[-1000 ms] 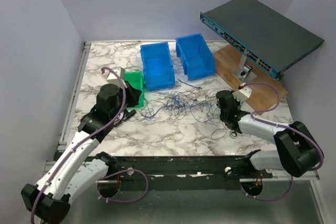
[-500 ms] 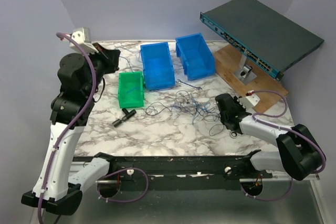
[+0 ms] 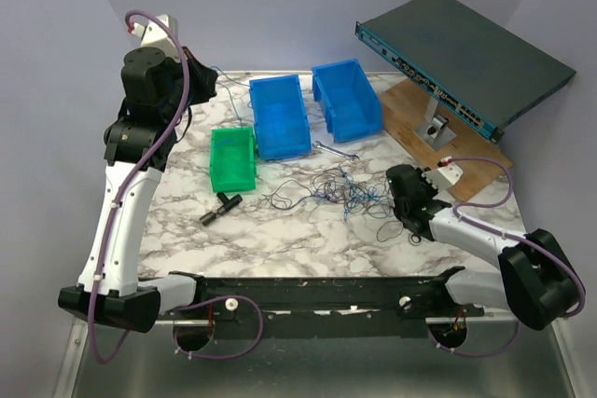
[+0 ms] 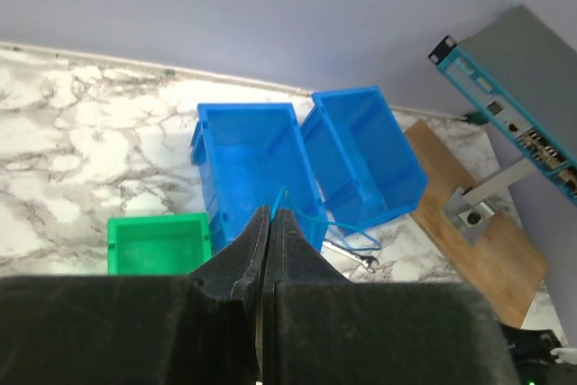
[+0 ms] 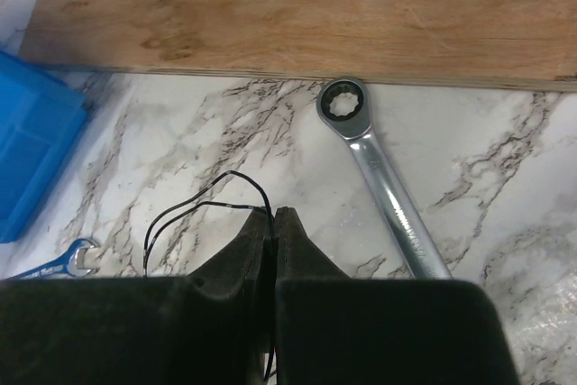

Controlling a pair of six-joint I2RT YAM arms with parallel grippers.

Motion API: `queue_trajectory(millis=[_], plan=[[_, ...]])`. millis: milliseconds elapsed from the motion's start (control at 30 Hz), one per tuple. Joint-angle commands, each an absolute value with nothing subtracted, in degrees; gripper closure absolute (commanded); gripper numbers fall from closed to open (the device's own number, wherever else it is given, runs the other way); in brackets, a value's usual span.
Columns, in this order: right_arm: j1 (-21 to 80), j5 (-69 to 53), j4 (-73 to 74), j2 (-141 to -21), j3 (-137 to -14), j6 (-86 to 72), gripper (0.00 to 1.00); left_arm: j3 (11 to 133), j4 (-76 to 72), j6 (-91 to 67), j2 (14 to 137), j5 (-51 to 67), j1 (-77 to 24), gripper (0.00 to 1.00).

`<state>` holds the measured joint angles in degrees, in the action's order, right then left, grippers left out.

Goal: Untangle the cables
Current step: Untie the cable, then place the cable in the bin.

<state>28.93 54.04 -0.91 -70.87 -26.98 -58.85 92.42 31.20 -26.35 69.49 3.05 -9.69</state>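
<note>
Left pincer, raised at upper left, clamped on blue wire; right pincer clamped on dark wire. Risk: further pulling could cinch tangle tighter, or slip a thin strand free.

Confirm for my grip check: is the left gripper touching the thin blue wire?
Touching. The left wrist view shows the left gripper shut, with the thin blue wire emerging from between its fingertips.

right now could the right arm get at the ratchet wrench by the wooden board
Probably yes: the ratchet wrench lies on the marble just ahead of its jaws, with nothing between. But they are shut on a dark wire, which it would have to drop first.
</note>
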Motion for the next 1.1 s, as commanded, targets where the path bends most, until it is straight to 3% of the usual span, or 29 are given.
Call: queue_trajectory(millis=[0,67,100,133,167,233,633,933,1067], plan=[[28.8,52.2,-6.2,-69.0,-24.8,-54.5,0.98,89.7,30.4,-24.9,69.7,1.3,-9.2,1.00],[28.9,50.6,-8.8,-68.4,-24.0,-52.7,0.86,88.8,30.1,-24.8,69.9,-1.5,-9.2,1.00],[28.8,49.5,-10.0,-68.2,-23.6,-51.1,0.67,88.1,29.9,-25.0,69.9,-3.0,-9.1,1.00],[28.8,48.0,-11.5,-68.0,-23.2,-49.6,0.40,87.3,29.8,-25.7,69.8,-4.7,-9.1,1.00],[28.8,46.8,-12.6,-67.8,-23.1,-48.3,0.30,85.9,29.4,-26.5,69.6,-6.3,-9.1,1.00],[28.8,44.5,-14.9,-67.5,-22.4,-46.5,0.23,82.8,28.1,-27.8,69.0,-8.0,-9.1,1.00],[28.8,41.0,-18.6,-65.7,-20.5,-44.2,0.20,60.5,13.2,-36.4,67.1,-17.4,-8.1,1.00],[28.8,41.2,-19.2,-65.3,-20.0,-44.2,0.20,64.8,22.6,-41.1,71.9,-27.2,-7.4,1.00],[28.8,42.0,-18.7,-66.1,-20.5,-44.7,0.20,64.8,23.3,-39.8,73.9,-25.9,-7.6,1.00]])
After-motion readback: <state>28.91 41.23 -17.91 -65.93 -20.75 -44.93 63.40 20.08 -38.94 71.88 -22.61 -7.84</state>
